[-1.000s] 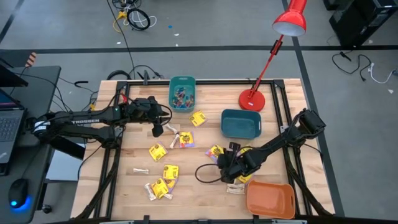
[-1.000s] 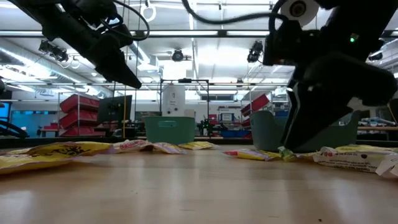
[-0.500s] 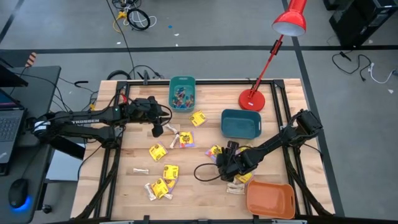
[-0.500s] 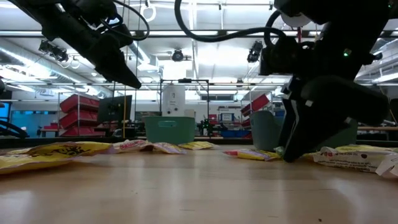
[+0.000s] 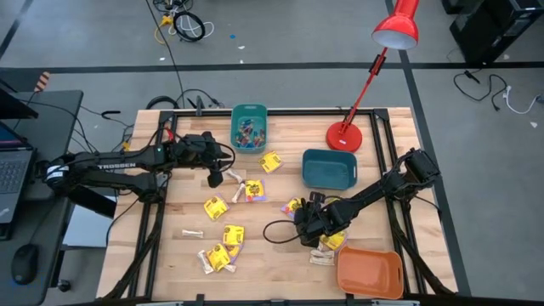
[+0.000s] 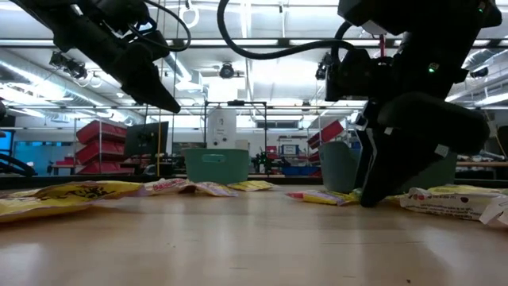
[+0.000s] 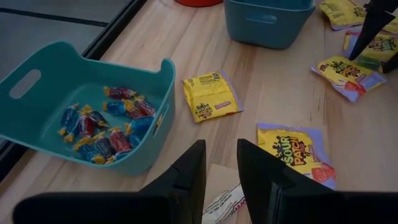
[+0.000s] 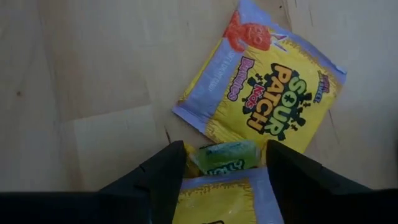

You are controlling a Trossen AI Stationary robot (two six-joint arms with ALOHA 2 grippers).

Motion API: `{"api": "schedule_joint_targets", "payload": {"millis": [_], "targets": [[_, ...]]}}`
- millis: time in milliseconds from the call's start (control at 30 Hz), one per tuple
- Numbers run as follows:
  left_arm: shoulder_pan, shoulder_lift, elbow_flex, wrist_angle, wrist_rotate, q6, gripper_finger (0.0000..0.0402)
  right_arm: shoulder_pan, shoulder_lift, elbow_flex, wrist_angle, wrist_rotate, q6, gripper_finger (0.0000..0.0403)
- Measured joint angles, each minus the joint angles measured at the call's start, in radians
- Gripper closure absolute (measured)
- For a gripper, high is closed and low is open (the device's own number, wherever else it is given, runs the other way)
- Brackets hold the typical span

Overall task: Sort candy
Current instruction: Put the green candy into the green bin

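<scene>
The right gripper (image 5: 302,233) has shifted slightly leftward, fingers spread around a green candy (image 8: 225,156) among yellow packets (image 5: 222,242) mid-worktop. The left gripper (image 5: 216,178) hovers part-open. The teal bin (image 5: 249,113) (far edge) holds wrapped sweets (image 7: 102,127).

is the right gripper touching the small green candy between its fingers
Cannot tell. In the right wrist view the open right gripper straddles the green candy, but neither contact nor gap shows plainly.

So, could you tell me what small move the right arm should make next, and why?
Probably close the right tool on the small green candy. Its fingers are open, low at the table, with the candy between them, resting on the yellow packets, so a gentle pinch should lift only that piece.
</scene>
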Motion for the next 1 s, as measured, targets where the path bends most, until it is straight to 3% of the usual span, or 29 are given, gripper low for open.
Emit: {"api": "schedule_joint_targets", "payload": {"millis": [400,1000], "targets": [[0.0,0.0,0.0,-0.002,0.0,0.0,0.0308,0.0,0.002,-0.001,0.001,-0.024,-0.003,0.0281],[0.0,0.0,0.0,-0.002,0.0,0.0,0.0308,-0.001,-0.044,0.073,-0.117,-0.008,0.0,0.0288]]}}
